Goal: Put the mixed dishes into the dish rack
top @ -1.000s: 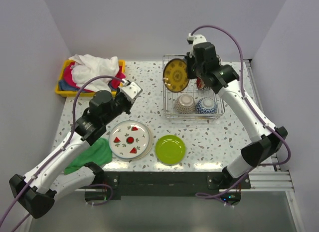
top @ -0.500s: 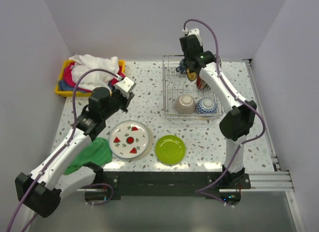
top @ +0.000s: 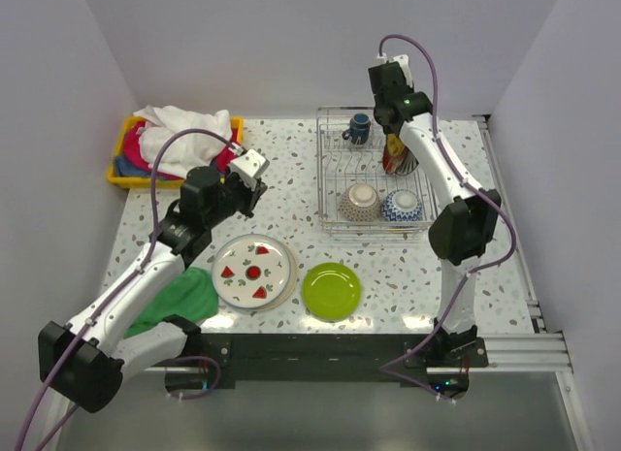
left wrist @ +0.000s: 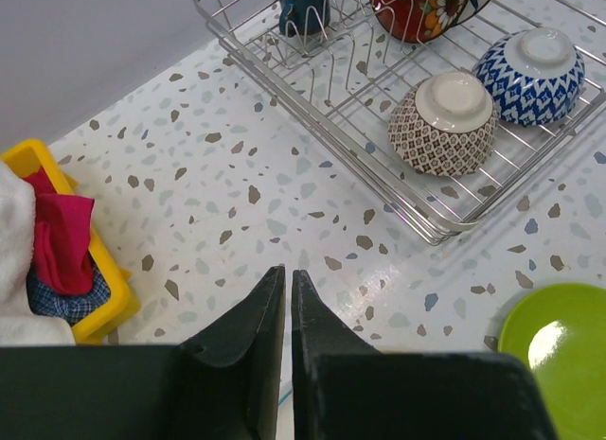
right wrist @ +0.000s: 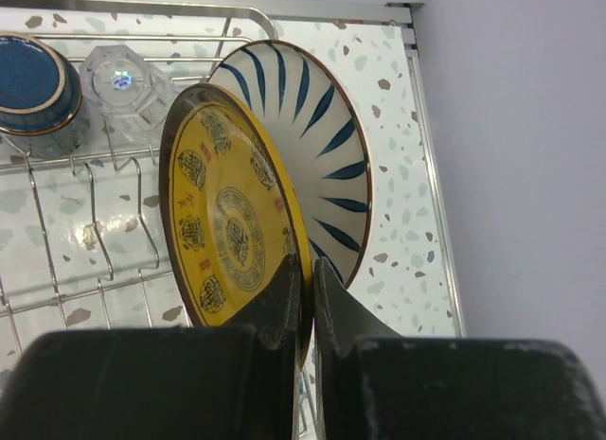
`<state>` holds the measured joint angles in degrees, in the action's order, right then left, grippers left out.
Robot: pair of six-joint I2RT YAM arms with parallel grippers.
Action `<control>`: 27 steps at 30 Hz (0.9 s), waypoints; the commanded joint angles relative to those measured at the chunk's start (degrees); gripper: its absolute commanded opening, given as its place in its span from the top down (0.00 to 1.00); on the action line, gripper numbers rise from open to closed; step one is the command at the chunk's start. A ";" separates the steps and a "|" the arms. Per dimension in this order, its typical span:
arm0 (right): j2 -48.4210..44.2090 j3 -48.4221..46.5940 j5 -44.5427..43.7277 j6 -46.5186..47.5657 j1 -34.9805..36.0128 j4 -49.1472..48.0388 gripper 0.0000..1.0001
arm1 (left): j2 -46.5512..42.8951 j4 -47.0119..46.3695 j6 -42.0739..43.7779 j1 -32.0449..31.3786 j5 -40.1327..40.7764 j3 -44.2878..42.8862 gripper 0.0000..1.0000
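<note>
The right end effector (right wrist: pixel 305 270) has carried the yellow plate (right wrist: pixel 232 227) into the dish rack (top: pixel 321 179), upright beside the striped plate (right wrist: pixel 317 128), still pinching its rim. The left end effector (left wrist: pixel 287 274) hangs closed, empty. The watermelon plate (top: pixel 254 270) and green plate (top: pixel 332 290) wait on the counter (top: pixel 437 267).

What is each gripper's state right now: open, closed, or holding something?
Left gripper: closed, empty.
Right gripper: closed on the yellow plate, at its rim.
</note>
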<state>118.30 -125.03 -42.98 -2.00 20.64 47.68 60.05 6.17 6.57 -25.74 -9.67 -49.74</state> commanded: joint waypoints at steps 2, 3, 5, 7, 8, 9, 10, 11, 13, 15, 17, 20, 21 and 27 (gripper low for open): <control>1.84 -1.27 -0.88 0.42 -0.60 0.48 1.00 | 0.42 -4.15 -1.47 0.95 -1.67 0.34 0.88; 2.19 -1.61 -0.79 0.59 -0.69 0.48 1.00 | 0.59 -4.15 -1.47 0.95 -1.93 0.34 0.88; 3.07 -2.05 -0.44 0.77 -0.60 0.83 1.00 | 0.77 -4.24 -1.47 1.21 -2.02 0.43 0.88; 4.04 -2.15 -0.26 0.86 -0.69 1.27 1.00 | 1.03 -4.24 -1.47 1.39 -2.19 0.43 0.88; 4.22 -1.97 -0.09 0.86 -0.61 1.45 1.00 | 1.03 -4.24 -1.47 1.39 -2.19 0.43 0.88; 4.65 -1.27 0.09 0.77 -0.60 1.62 1.00 | 1.12 -4.24 -1.38 1.56 -2.19 0.52 0.88; 4.66 -0.92 0.27 0.86 -0.60 1.63 1.00 | 1.21 -4.15 -1.21 1.57 -2.19 0.52 0.88; 4.75 -0.39 0.79 0.86 -0.60 1.63 1.00 | 1.21 -4.15 -1.12 1.65 -2.11 0.52 0.88; 5.18 0.75 1.32 1.03 -0.60 1.71 1.00 | 1.29 -4.15 -1.03 1.57 -2.19 0.60 0.88; 5.62 1.19 1.93 0.86 -0.69 2.06 1.00 | 1.21 -3.98 -1.12 1.74 -2.28 0.60 0.88; 6.06 1.19 2.29 1.03 -0.69 1.98 0.99 | 1.12 -3.72 -1.03 1.74 -2.54 0.52 0.87; 6.42 1.02 3.17 1.21 -0.69 1.89 0.73 | 0.68 -3.45 -1.03 1.83 -2.72 0.78 0.87; 6.50 1.11 3.43 1.38 -0.61 1.80 0.69 | 0.51 -3.54 -0.94 1.83 -2.81 0.95 0.87; 5.46 -0.29 4.57 1.65 -0.61 2.32 0.53 | 0.07 -4.24 -1.56 1.92 -4.21 1.57 0.87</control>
<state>124.64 -123.50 -39.27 -1.17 20.18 49.41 61.23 5.21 6.42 -24.38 -12.10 -48.73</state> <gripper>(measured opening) 0.392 0.125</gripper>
